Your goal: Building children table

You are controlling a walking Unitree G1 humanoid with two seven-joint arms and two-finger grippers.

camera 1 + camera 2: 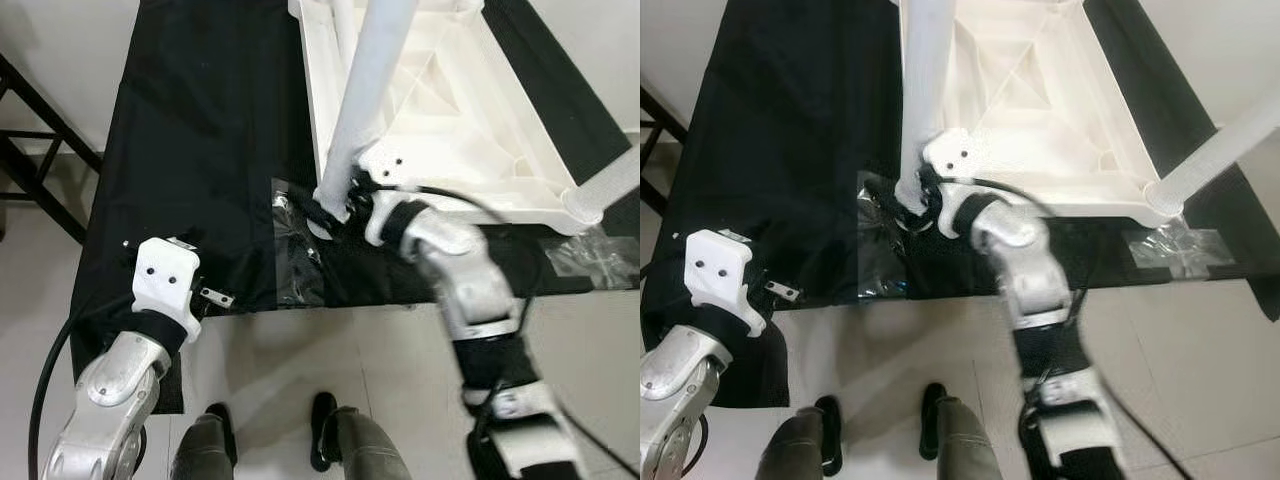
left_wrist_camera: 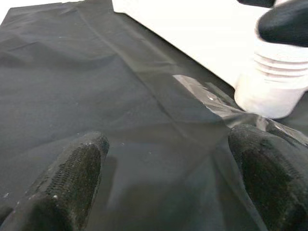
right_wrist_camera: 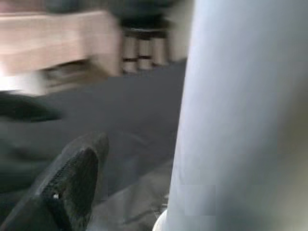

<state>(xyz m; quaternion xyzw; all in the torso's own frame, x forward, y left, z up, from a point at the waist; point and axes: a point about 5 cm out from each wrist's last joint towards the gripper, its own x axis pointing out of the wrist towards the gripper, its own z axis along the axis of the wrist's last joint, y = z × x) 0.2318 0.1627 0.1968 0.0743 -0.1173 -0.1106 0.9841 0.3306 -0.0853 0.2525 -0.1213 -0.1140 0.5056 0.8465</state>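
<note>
A white children's table top (image 1: 450,110) lies upside down on a black cloth (image 1: 200,130). One white table leg (image 1: 370,90) stands tilted at its near left corner. The leg's ribbed base (image 2: 274,91) rests on clear plastic beside the table top's edge. My right gripper (image 1: 340,205) is open at this leg just above the base; one finger (image 3: 72,183) shows beside the leg (image 3: 240,120). A second leg (image 1: 1220,150) sticks out from the near right corner. My left gripper (image 2: 173,183) hovers open over the cloth, left of the leg, holding nothing.
A clear plastic bag (image 1: 300,255) lies on the cloth by the leg base, and another (image 1: 595,255) lies at the right. A small metal part (image 1: 215,296) sits near my left wrist. A black frame (image 1: 40,150) stands at the left. My feet (image 1: 325,430) are at the cloth's front edge.
</note>
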